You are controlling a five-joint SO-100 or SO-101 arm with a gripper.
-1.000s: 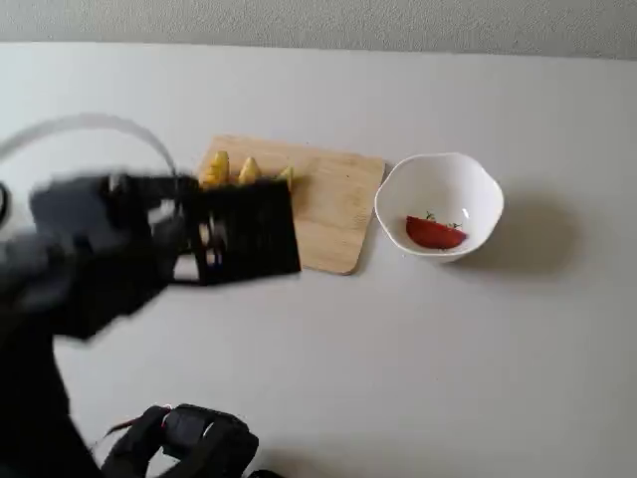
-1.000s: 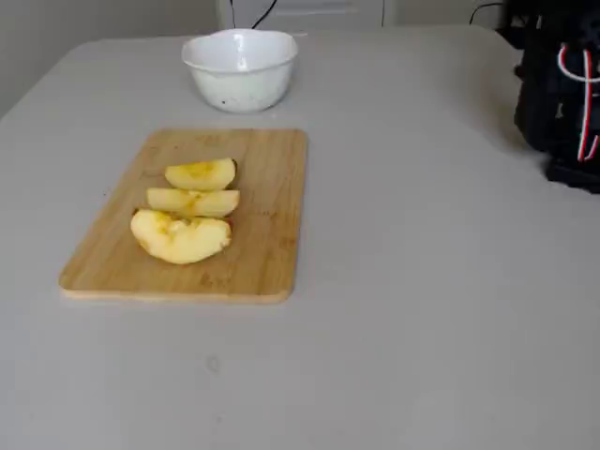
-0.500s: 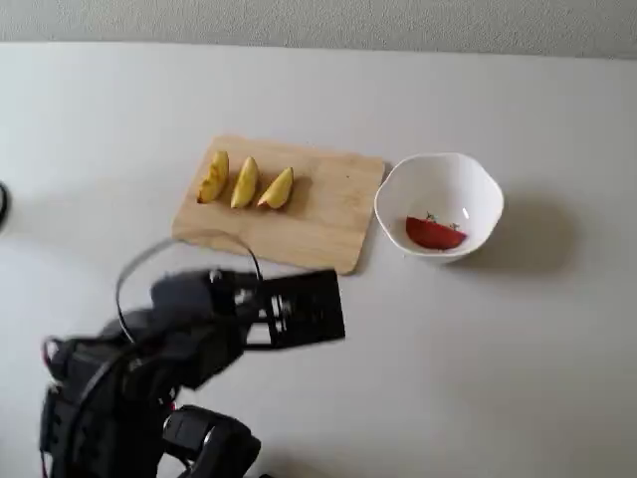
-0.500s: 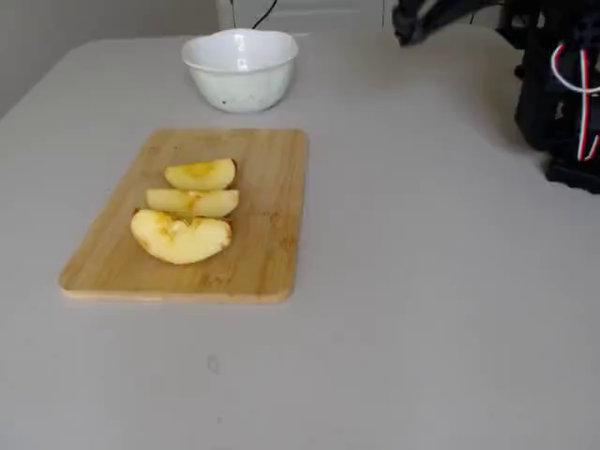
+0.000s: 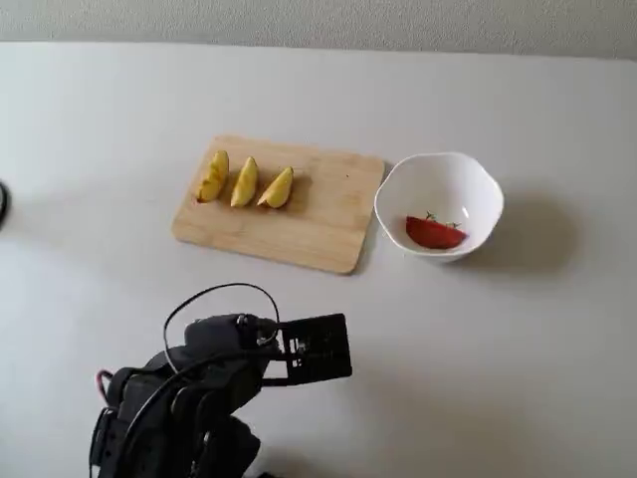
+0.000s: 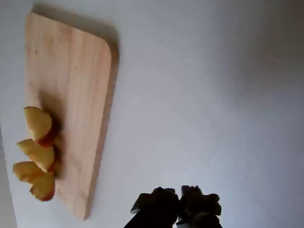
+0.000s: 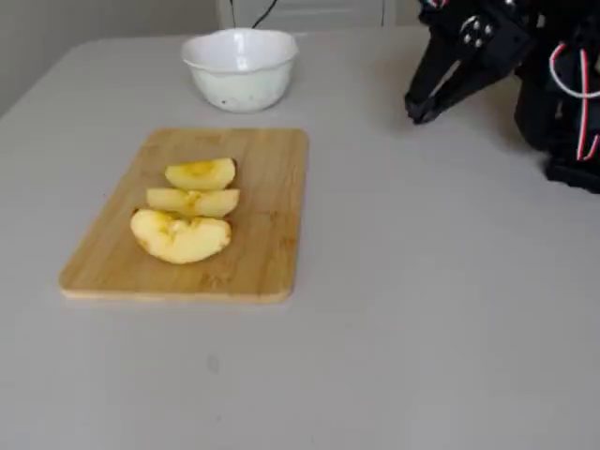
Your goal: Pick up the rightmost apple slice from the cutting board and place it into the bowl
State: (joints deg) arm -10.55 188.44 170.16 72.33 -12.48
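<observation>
The apple slice (image 5: 435, 232) lies in the white bowl (image 5: 460, 187), red skin up. In a fixed view the bowl (image 7: 242, 77) stands at the far end and its wall hides the slice. The cutting board (image 5: 323, 214) holds three deeper-yellow wedges (image 5: 246, 182); board (image 6: 76, 71) and wedges (image 6: 38, 152) also show in the wrist view. My gripper (image 7: 418, 114) is shut and empty, held above the bare table well away from board and bowl. Its dark fingertips (image 6: 161, 202) sit close together at the bottom of the wrist view.
The arm's black body (image 5: 189, 398) with cables fills the lower left of a fixed view, the black camera block (image 5: 318, 349) sticking out to the right. A dark object (image 5: 2, 202) sits at the table's left edge. A wall runs behind the table.
</observation>
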